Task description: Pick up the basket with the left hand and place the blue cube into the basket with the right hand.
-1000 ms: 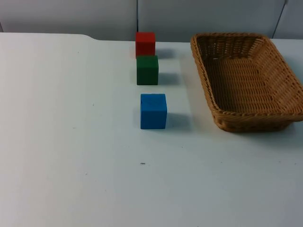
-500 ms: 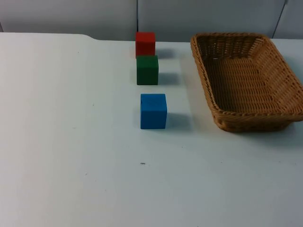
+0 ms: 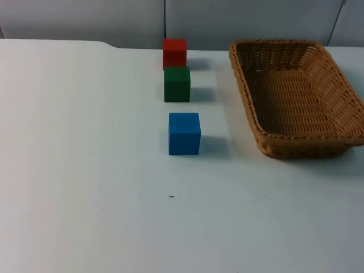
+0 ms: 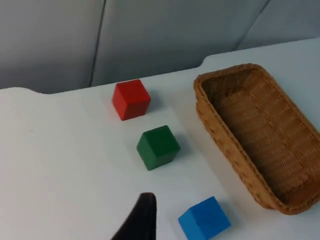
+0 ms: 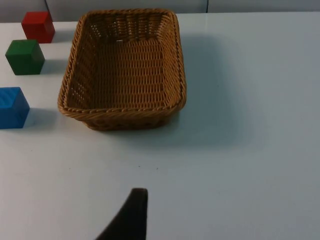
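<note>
A wicker basket (image 3: 296, 96) sits on the white table (image 3: 85, 170) near its far edge, the blue cube (image 3: 184, 133) apart at its left, nearest of a row with green cube (image 3: 177, 84) and red cube (image 3: 174, 53); gripper states cannot be told.

Blue cube (image 3: 184, 133), green cube (image 3: 177, 84) and red cube (image 3: 174, 53) were each one solid colour. Basket (image 3: 297, 94) was tan, woven wicker pattern. Table top (image 3: 85, 170) was plain white, partition wall (image 3: 85, 20) grey.

No readable text, label or number anywhere.
</note>
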Tool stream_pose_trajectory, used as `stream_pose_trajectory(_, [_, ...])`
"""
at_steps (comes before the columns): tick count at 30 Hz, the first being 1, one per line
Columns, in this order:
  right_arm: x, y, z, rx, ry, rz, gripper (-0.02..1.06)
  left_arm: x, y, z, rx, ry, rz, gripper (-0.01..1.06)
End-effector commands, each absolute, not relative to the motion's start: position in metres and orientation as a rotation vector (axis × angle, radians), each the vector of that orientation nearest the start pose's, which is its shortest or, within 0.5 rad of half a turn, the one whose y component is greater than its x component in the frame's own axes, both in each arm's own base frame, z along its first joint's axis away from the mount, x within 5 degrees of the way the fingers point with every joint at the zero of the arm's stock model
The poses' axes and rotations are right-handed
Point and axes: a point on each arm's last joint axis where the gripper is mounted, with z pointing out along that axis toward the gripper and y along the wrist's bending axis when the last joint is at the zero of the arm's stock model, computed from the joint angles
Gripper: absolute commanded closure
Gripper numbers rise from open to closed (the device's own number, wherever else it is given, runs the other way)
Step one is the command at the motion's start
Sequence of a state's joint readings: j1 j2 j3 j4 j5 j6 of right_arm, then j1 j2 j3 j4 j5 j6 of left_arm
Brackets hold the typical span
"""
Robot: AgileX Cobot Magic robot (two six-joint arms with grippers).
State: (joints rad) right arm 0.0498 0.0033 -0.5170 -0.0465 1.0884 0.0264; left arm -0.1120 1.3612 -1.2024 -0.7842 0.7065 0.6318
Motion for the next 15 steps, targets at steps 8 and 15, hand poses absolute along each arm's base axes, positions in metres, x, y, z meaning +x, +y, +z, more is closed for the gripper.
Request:
stream_pose_trajectory(8, [-0.006,-0.004,0.278,-0.014,2.053,-0.011,0.00,0.328,-0.146,0.337,0.528,2.159,-0.686,0.13])
stream_pose_trajectory(15, [-0.006,-0.004,0.278,-0.014,2.053,-0.011,0.00,0.352,-0.186,0.314,0.589,2.203,-0.741,0.13])
